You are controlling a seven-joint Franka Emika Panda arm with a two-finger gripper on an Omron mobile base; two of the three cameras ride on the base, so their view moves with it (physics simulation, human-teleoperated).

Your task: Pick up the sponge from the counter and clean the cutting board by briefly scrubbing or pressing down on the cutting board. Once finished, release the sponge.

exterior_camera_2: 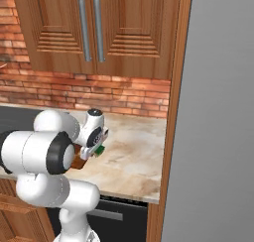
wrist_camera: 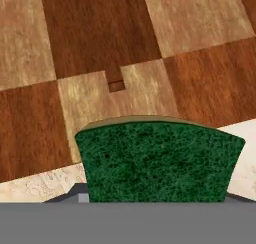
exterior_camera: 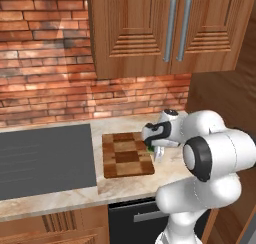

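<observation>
A: Left base view, item one: counter [exterior_camera: 125, 188], beige stone. Item two: cutting board [exterior_camera: 127, 154], checkered, lying flat on it.
B: Item three?
A: Sponge [wrist_camera: 157, 160], clamped in the gripper [exterior_camera: 152, 149], at the board's right edge.
B: Step?
A: Moving the sponge off the board, likely. Next: set it down on the counter, then release.

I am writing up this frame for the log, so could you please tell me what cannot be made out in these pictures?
- Tool fingertips: hidden in the hand view behind the small dark green sponge, so its grip cannot be confirmed.
- Checkered wooden cutting board: right edge covered by the white arm in the left base view; mostly hidden in the right base view.
- Whether the sponge touches the board: not discernible.
</observation>
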